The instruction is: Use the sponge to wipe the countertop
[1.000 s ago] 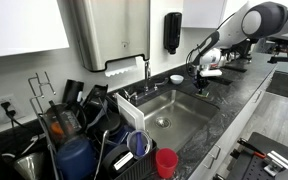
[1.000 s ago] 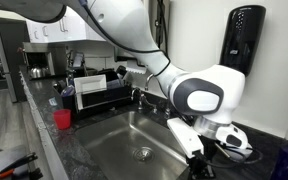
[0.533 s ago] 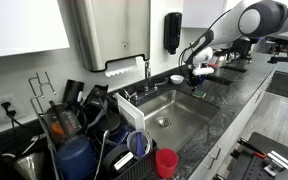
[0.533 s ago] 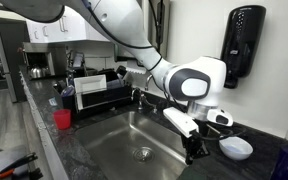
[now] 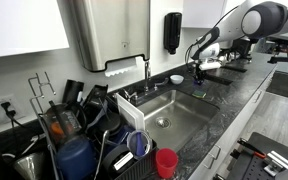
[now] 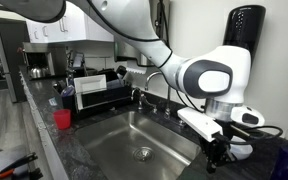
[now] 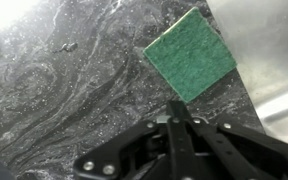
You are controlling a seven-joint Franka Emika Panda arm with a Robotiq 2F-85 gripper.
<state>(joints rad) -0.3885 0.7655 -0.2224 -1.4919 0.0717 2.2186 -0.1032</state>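
Observation:
A square green sponge [image 7: 189,55] lies flat on the dark speckled countertop [image 7: 64,100], close to the steel sink rim [image 7: 279,60]. My gripper [image 7: 181,104] hangs above the sponge's near corner, its fingers shut together with nothing between them. In both exterior views the gripper [image 5: 197,68] [image 6: 216,158] points down over the countertop [image 5: 234,92] to the right of the sink. I cannot make out the sponge in the second one.
A steel sink basin [image 5: 169,115] [image 6: 134,140] lies beside the gripper. A small white bowl [image 5: 176,78] [image 6: 240,150] stands at the wall behind it. A full dish rack [image 5: 74,125], a red cup [image 5: 166,162] [image 6: 62,119] and a faucet [image 5: 147,68] are farther along.
The gripper first swung towards the sink, then back over the counter, and is now higher above the worktop than a second ago.

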